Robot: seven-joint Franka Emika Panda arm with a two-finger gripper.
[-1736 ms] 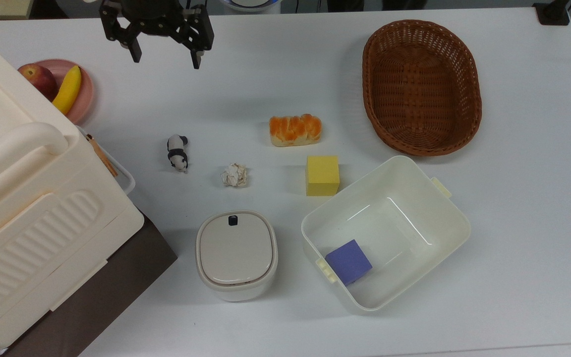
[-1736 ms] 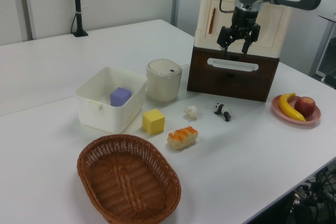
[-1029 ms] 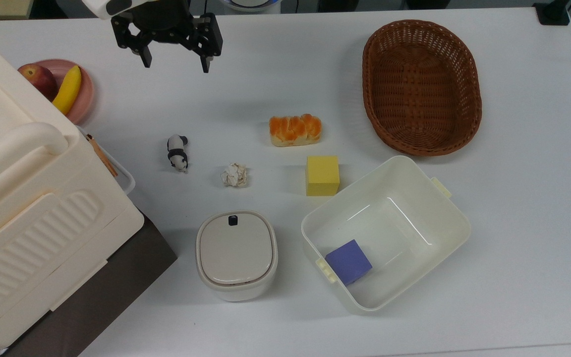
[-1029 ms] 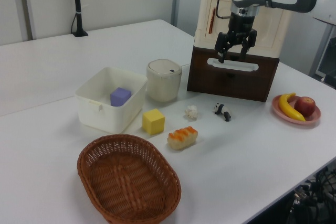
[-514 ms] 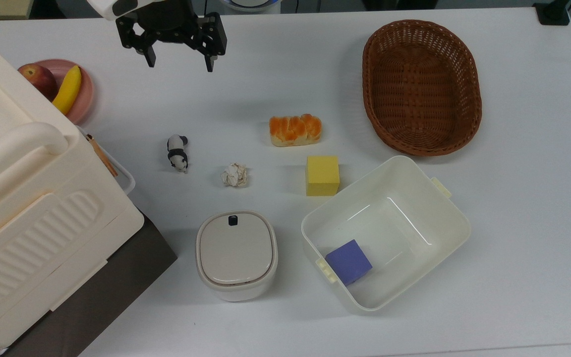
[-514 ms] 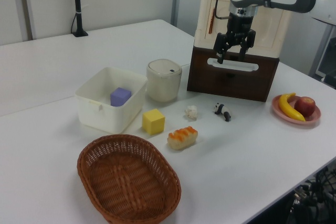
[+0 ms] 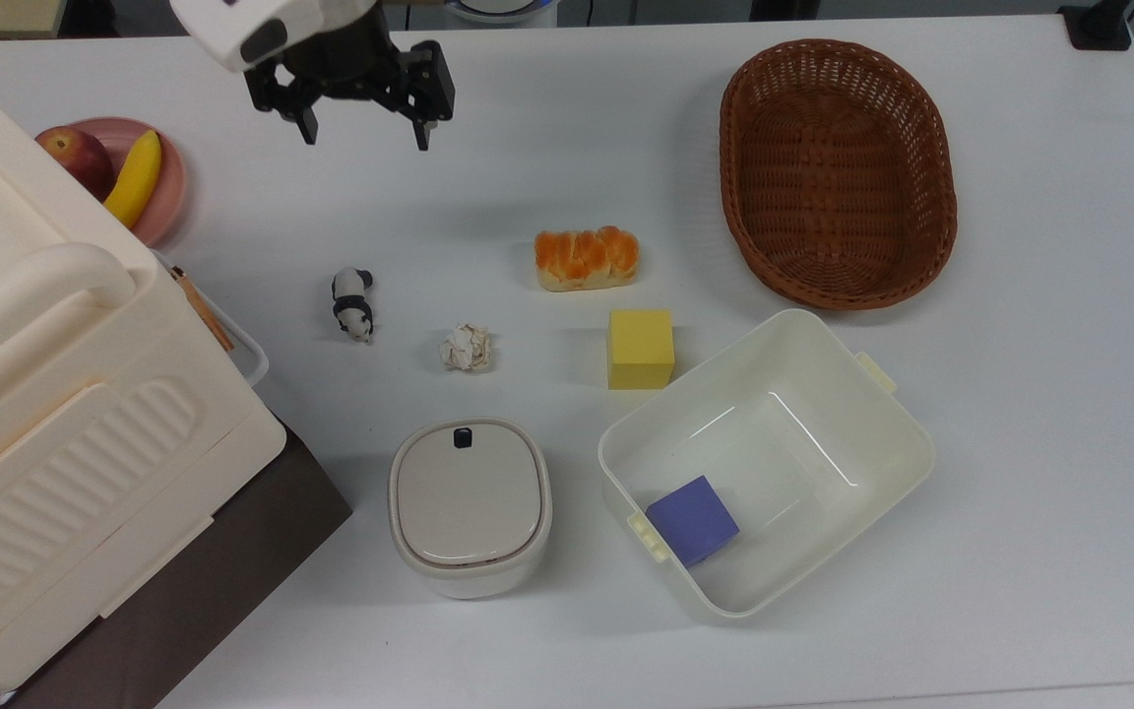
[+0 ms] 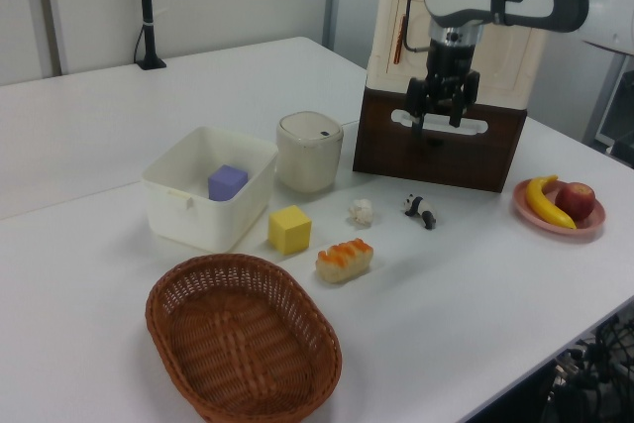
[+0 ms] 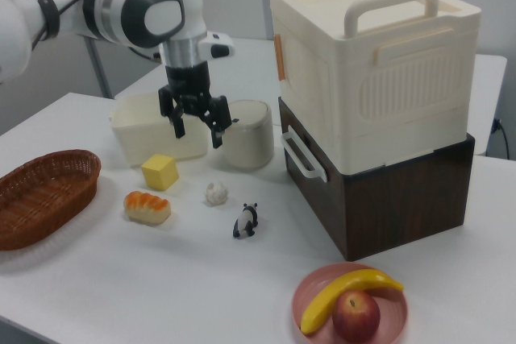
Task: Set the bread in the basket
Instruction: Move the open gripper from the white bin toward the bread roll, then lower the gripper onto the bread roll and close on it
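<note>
The bread [image 7: 587,258] [image 8: 345,260] [image 9: 147,207], a small loaf with a glossy orange top and pale sides, lies on the white table near its middle. The reddish-brown wicker basket [image 7: 838,169] [image 8: 243,349] [image 9: 42,195] stands empty at the top view's upper right, apart from the loaf. My gripper [image 7: 366,137] [image 8: 434,128] [image 9: 197,134] hangs open above the table at the top view's upper left, well away from the bread, with nothing between its fingers.
A yellow cube [image 7: 641,349], a crumpled paper ball [image 7: 467,347] and a toy panda [image 7: 352,303] lie near the bread. A white tub [image 7: 882,433] holds a purple cube [image 7: 693,519]. A lidded pot [image 7: 470,504], a stacked cream and brown box [image 7: 55,414] and a fruit plate [image 7: 168,187] stand at the top view's left.
The gripper has drifted a little rightward and downward in the top view, toward the table's middle, staying open. The objects have not moved.
</note>
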